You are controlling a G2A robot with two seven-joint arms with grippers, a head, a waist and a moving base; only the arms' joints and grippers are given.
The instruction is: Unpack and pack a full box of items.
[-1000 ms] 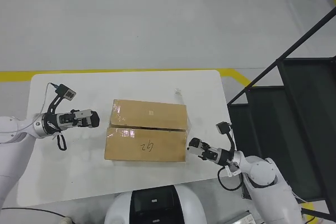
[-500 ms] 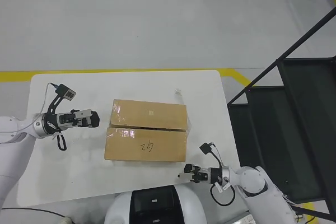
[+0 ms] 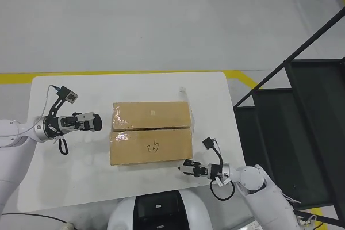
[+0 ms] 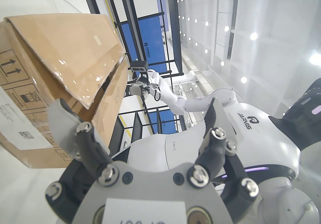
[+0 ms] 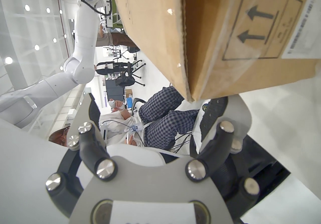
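Left arm, left edge of the top view: glossy white shells, a black cable looping off the wrist, and a small black camera block on a thin stalk. The left tool is black. Lower right, the right arm wears the same white casing, and the right tool is dark and slim. Up close, the left tool has black fingers with grey pads and silver screws at each pivot on a round grey plate. The right tool matches.
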